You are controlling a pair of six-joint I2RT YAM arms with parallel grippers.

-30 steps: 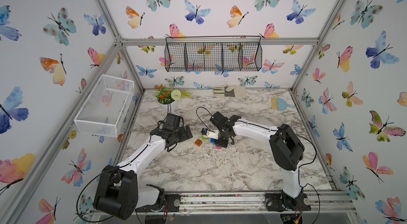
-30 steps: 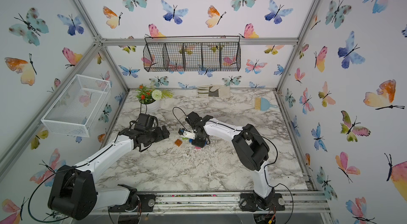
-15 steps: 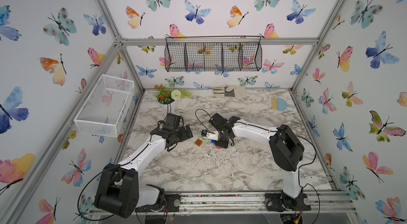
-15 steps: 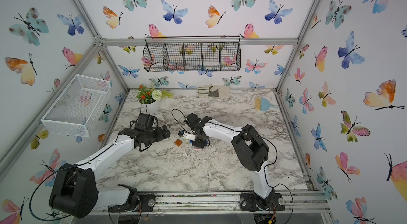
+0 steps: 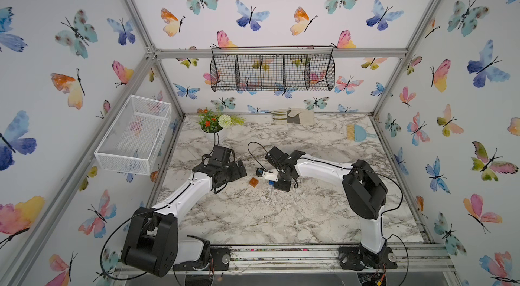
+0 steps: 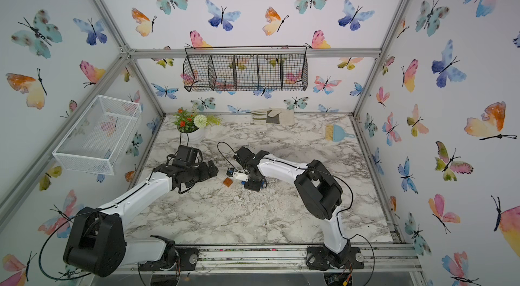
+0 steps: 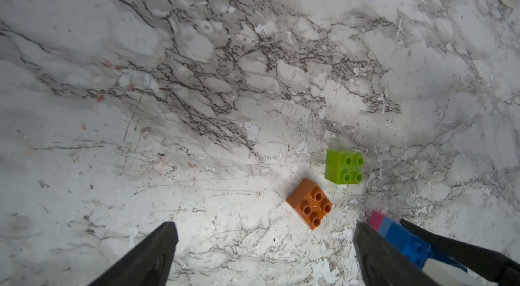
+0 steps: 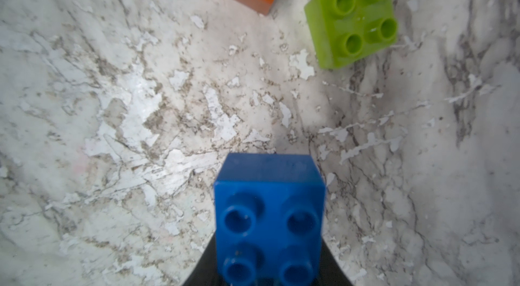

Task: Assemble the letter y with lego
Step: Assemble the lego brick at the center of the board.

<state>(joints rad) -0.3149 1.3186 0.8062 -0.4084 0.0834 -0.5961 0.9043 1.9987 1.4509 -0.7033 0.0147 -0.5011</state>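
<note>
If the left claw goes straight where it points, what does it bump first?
Probably the orange brick, lying on the marble table just ahead of the open left gripper. Depth is unclear, so it might touch bare table first.

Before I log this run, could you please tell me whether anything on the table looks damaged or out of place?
The marble tabletop is flaking in white patches around the bricks, so it looks worn. The orange brick and green brick lie loose, studs up, turned at different angles. Nothing is spilled.
</note>
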